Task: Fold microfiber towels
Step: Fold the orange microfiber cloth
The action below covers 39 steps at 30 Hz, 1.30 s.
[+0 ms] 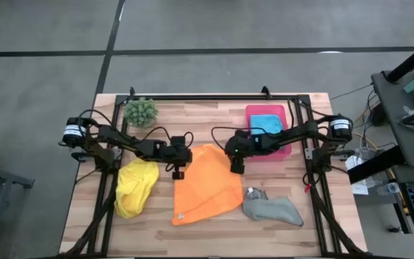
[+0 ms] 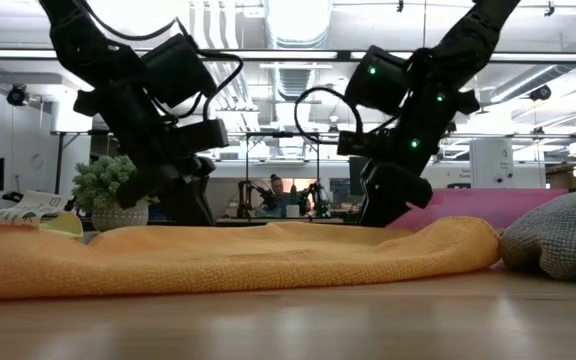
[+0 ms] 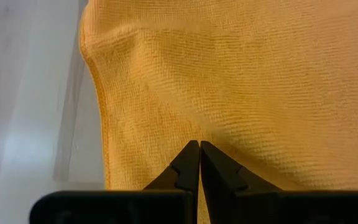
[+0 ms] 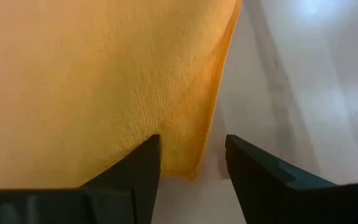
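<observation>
Spread nearly flat on the light wooden table (image 1: 85,216), towards its front, just to the front left of the flat pink rectangular tray (image 1: 284,150): the soft orange microfiber towel (image 1: 207,185). Light and limp by the look of it, with a fine looped weave that should grip rather than slide. No stiffness to carry a fold, so likely to sag and drag unless lifted at two points. Best taken at the far corners or along the far hem, where a thin edge fits between fingers; a pinch in the middle would only bunch it.

At the towel's far corner away from the tray: the left gripper (image 3: 199,149), clenched tight, fingertips meeting on or just over the cloth. Whether any fabric is caught between them cannot be told.

At the towel's other far corner, nearest the tray: the right gripper (image 4: 191,155), released about halfway, its two dark fingers straddling the hem, with the corner lying in the gap. Nothing clamped there yet, judging by the clear space on both sides.

Around the orange towel: a crumpled yellow cloth (image 1: 135,188) beside its far-from-tray edge, a rumpled grey cloth (image 1: 273,208) at its front corner on the tray side, a blue cloth (image 1: 266,124) resting in the tray itself.
</observation>
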Each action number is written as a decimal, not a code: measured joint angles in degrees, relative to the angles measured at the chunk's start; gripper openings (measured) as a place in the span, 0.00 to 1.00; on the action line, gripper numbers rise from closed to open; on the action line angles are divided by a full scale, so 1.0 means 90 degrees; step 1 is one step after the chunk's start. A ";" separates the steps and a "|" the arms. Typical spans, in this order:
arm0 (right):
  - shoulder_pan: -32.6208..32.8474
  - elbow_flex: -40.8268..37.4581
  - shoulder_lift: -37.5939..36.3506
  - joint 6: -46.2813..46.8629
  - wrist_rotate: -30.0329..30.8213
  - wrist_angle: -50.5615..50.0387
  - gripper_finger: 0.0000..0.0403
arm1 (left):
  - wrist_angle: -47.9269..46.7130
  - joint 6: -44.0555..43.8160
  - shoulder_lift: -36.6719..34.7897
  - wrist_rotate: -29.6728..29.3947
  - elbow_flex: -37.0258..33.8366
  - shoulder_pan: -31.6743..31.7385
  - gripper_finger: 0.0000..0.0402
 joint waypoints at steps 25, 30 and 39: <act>-0.0027 0.1354 -0.0031 -0.1201 0.1219 -0.1554 0.02 | -0.0603 0.0150 0.0000 -0.1139 -0.0027 0.0284 0.00; -0.0129 0.1556 -0.0031 -0.1774 0.1892 -0.1558 0.02 | -0.0651 0.0329 0.0000 -0.1313 -0.0019 0.0443 0.00; -0.0497 0.1682 -0.0031 -0.1813 0.1908 -0.1500 0.04 | -0.0631 0.0495 -0.0017 -0.1991 -0.0015 0.0711 0.00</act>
